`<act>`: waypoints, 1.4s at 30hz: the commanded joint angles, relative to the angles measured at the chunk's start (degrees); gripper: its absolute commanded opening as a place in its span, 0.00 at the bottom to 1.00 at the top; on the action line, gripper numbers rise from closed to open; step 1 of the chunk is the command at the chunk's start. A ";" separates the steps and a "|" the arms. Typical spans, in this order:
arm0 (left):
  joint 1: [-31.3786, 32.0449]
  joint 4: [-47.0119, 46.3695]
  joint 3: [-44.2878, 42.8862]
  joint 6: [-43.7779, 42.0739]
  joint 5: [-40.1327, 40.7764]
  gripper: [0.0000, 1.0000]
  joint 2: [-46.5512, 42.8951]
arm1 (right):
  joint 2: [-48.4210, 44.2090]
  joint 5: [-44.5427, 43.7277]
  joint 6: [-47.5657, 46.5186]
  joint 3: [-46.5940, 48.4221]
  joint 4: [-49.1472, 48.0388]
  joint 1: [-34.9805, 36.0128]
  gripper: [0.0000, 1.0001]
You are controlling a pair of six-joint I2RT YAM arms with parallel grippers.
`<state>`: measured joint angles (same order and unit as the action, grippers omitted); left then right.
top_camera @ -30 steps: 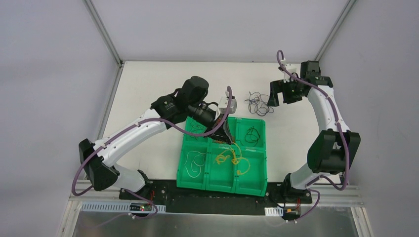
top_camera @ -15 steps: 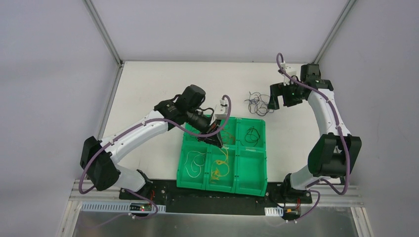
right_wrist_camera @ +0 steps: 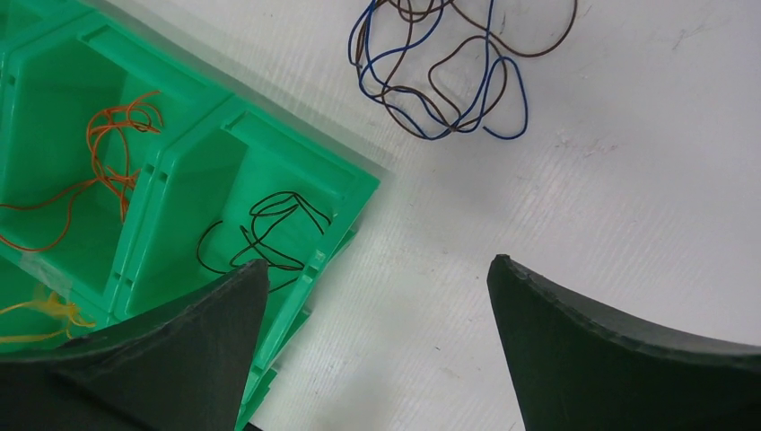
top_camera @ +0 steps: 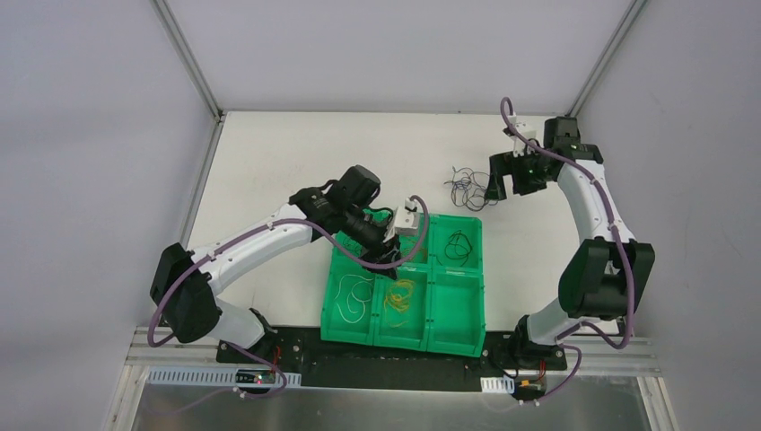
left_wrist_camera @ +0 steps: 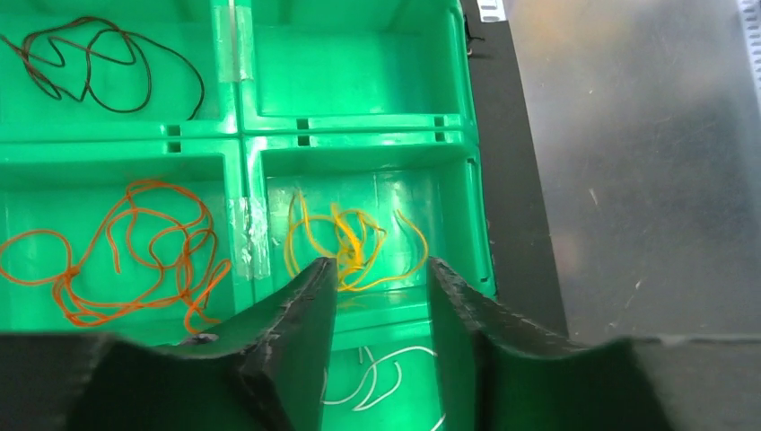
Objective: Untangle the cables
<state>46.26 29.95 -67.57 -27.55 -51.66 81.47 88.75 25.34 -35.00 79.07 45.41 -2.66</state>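
Note:
A loose tangle of blue and brown cables (right_wrist_camera: 449, 72) lies on the white table (top_camera: 269, 162), behind the green tray (top_camera: 408, 346). My right gripper (right_wrist_camera: 377, 265) hovers open beside that tangle (top_camera: 467, 187), holding nothing. My left gripper (left_wrist_camera: 381, 267) hangs over the tray's middle with its jaws parted and empty. Just beyond its fingertips, a yellow cable (left_wrist_camera: 354, 247) lies in the near middle compartment. Separate compartments hold an orange cable (left_wrist_camera: 135, 251), a black cable (left_wrist_camera: 90, 67) and a white cable (left_wrist_camera: 386, 377).
The tray has six compartments. Its far right corner (right_wrist_camera: 314, 148) lies close to the tangle. A black base strip (top_camera: 296, 355) and a metal edge (top_camera: 386, 409) run along the near side. Grey walls close in the table on three sides.
My left gripper's jaws have parted and let go of the yellow cable, which now lies bunched in the near middle compartment. The right gripper has shifted slightly.

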 commanded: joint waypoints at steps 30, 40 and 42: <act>-29.96 1.41 -20.58 17.27 -1.72 0.76 6.18 | 20.09 9.40 1.06 20.16 -6.53 13.40 0.00; -29.48 -11.92 -22.69 18.47 -8.33 0.70 8.48 | 10.73 22.27 10.09 21.89 -7.87 16.27 0.00; -28.91 -13.29 -23.41 17.90 -9.01 0.68 8.75 | 10.05 24.55 11.57 22.41 -8.49 16.59 0.00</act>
<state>16.27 23.92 -86.91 -9.56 -56.01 90.30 100.03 42.48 -27.42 100.01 37.74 13.21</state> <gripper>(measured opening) 0.696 0.012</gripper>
